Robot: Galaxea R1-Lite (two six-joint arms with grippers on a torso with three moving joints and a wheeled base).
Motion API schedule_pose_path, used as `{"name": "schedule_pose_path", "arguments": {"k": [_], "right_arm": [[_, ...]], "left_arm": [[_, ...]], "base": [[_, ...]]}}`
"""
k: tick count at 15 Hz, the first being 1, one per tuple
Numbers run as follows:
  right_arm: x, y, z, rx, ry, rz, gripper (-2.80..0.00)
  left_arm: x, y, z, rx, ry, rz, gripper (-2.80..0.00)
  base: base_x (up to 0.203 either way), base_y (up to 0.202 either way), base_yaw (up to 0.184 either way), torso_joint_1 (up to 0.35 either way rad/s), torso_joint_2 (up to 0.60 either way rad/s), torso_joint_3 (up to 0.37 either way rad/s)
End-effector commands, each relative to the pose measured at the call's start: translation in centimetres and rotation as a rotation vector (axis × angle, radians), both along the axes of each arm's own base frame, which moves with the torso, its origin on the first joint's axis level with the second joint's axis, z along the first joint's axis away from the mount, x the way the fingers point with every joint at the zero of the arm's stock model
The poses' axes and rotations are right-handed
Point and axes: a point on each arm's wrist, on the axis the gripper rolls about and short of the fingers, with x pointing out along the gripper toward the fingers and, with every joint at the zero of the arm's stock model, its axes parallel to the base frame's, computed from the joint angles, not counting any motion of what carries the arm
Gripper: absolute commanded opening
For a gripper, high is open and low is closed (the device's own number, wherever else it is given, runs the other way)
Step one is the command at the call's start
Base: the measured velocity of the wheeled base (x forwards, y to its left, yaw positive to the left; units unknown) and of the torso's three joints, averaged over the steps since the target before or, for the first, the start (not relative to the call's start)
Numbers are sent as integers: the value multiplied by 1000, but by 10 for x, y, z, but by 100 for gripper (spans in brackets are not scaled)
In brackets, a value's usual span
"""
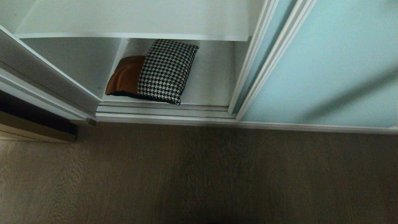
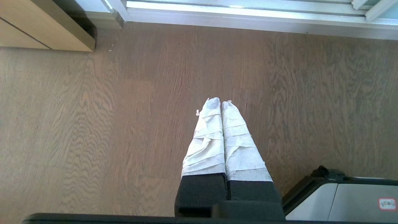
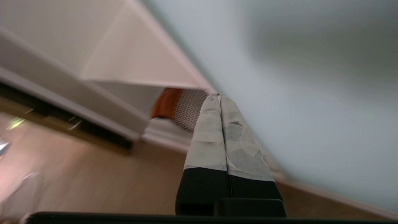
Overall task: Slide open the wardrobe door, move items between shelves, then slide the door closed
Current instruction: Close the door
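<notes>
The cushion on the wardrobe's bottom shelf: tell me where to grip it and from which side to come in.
Probably best to grip the cushion at its front houndstooth corner, which lies nearest the open front by the door track. Come in from the front, low, since the upper shelf overhangs it. The soft corner should pinch easily. The right gripper, now shut, would have to open first.

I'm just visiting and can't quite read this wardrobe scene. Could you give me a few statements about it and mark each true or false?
1. The cushion lies on the bottom shelf. True.
2. The sliding wardrobe door covers the cushion. False: it stands to the right, the cushion's bay is open.
3. The left end effector is shut and holds nothing. True.
4. The right end effector grips the cushion. False: it is shut and empty.
5. The cushion is plain black. False: tan and houndstooth.
</notes>
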Motion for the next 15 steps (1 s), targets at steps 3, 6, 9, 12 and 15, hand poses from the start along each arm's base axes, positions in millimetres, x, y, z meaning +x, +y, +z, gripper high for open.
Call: {"name": "schedule_pose_path", "arguments": {"k": [3, 6, 9, 12, 15], "right_arm": [[16, 27, -12, -33, 64, 88, -280], [29, 45, -14, -59, 47, 112, -280], [42, 54, -18, -57, 60, 88, -280], [60, 55, -19, -52, 75, 22, -280], [84, 62, -15, -12, 31, -31, -280]], "left_arm": [[0, 0, 0, 0, 3, 1, -280], [0, 0, 0, 0, 2, 1, -280], [0, 0, 0, 0, 2, 1, -280], [0, 0, 0, 0, 2, 1, -280], [0, 0, 0, 0, 3, 1, -280]], "base": [[0, 0, 0, 0, 0, 0], [0, 0, 0, 0, 0, 0], [0, 0, 0, 0, 0, 0], [0, 0, 0, 0, 0, 0], [0, 0, 0, 0, 0, 0]]}}
